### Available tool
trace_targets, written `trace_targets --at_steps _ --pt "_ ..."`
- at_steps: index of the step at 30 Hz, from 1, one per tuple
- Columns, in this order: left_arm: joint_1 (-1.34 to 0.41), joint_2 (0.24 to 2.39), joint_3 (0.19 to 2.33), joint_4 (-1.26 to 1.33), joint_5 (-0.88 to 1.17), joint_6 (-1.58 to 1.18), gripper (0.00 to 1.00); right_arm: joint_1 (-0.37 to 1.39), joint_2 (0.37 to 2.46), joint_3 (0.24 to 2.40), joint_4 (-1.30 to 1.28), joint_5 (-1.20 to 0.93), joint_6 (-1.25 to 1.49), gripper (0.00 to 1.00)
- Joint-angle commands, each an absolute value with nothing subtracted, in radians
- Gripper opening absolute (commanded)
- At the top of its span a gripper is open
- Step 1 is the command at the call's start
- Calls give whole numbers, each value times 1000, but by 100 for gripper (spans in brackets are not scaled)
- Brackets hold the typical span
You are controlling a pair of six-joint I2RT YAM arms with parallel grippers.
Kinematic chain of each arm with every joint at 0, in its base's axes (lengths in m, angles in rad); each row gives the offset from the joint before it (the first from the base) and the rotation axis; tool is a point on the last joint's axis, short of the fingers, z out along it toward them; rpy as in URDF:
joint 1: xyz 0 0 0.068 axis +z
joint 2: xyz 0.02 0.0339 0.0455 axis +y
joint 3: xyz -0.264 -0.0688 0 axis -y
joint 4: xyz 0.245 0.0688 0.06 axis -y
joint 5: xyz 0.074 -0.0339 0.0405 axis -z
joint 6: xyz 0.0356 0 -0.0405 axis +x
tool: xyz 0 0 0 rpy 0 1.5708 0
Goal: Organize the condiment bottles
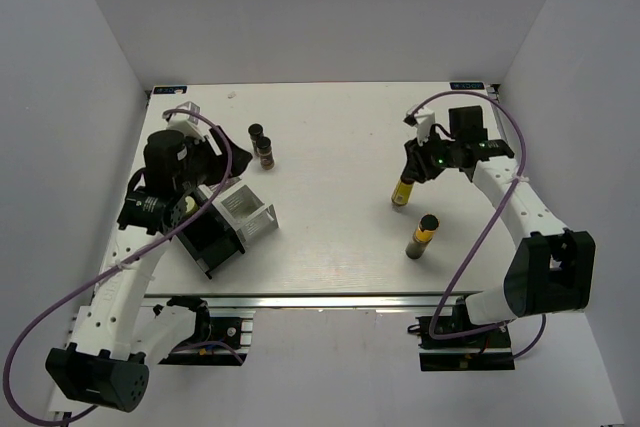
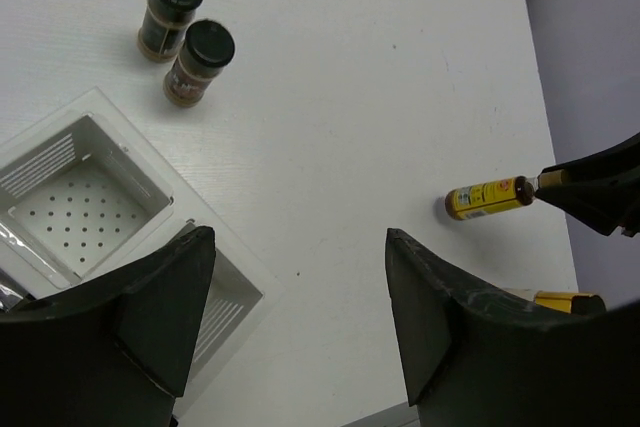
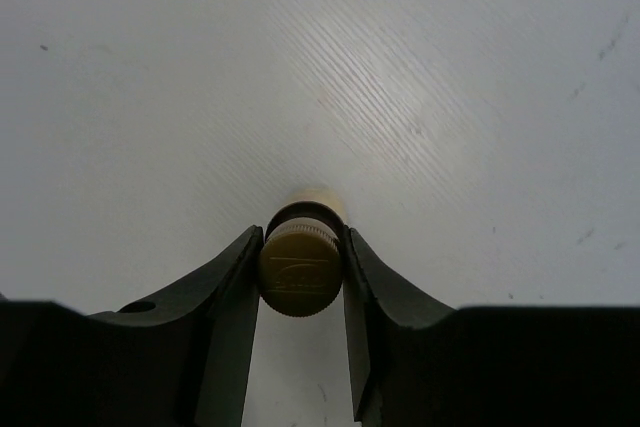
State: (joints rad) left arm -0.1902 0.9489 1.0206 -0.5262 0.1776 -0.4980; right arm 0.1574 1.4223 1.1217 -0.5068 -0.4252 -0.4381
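Note:
Two dark brown bottles with black caps (image 1: 258, 134) (image 1: 265, 152) stand together at the back left; they also show in the left wrist view (image 2: 170, 9) (image 2: 198, 62). My right gripper (image 1: 415, 171) is shut on the gold cap (image 3: 302, 267) of an upright yellow-label bottle (image 1: 402, 192), which is being lifted just off the table. A second yellow-label bottle (image 1: 423, 236) stands nearer, apart from it. My left gripper (image 2: 300, 282) is open and empty, held above the table beside the rack. The cream-white bottle's top shows in the rack under my left arm.
The black-and-clear compartment rack (image 1: 215, 237) sits at the near left under my left arm; its perforated compartment rim (image 2: 140, 152) shows in the left wrist view. White walls enclose the table on three sides.

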Motion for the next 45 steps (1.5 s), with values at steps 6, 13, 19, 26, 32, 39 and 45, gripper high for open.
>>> trace_targets --at_steps 6,13,19,26,32,39,45 --pt "-189 887 1183 -529 100 -511 79 366 1420 1426 -542 -658 -471 0" --pt "-189 835 1229 -568 22 -511 79 570 1589 1658 -492 -676 -339 0" --pt "-189 773 1216 -615 -34 -514 79 684 1817 1962 -443 -654 -198 0" --pt "-189 703 1204 -673 -87 -522 79 778 2011 2229 -390 -624 -114 0" --pt "-189 664 1187 -712 -113 -525 79 856 2074 2287 -264 -585 -64 0" --pt "-189 634 1183 -747 -129 -525 79 928 2181 2356 -149 -508 -44 0" --pt "-189 607 1174 -775 -135 -540 80 940 2241 2373 -64 -450 -64 0"
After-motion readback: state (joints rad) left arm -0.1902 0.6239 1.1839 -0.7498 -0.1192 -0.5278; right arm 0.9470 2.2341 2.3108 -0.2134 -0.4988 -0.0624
